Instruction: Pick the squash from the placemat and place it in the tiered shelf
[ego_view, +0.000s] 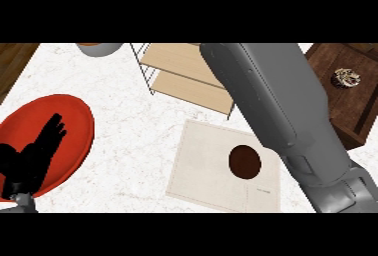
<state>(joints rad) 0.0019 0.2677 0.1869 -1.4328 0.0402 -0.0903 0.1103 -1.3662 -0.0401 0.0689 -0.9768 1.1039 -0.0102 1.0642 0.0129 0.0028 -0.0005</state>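
Head view: left hand (33, 155) open, fingers straight, plate (77, 115) beneath them; right forearm (273, 100) stretches over shelf (184, 75), its hand out of sight.

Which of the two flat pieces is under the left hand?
The red plate at the left: the left hand shows over it. The beige placemat bears the dark squash.

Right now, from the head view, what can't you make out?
- Right hand: not shown; the right forearm runs up to the top edge.
- Squash: unconfirmed; only a dark oval shows on the placemat.
- Tiered shelf: right part hidden by the forearm.
- Grey bowl: cut off by the top edge.
- Small item on the wooden tray: too small to identify.
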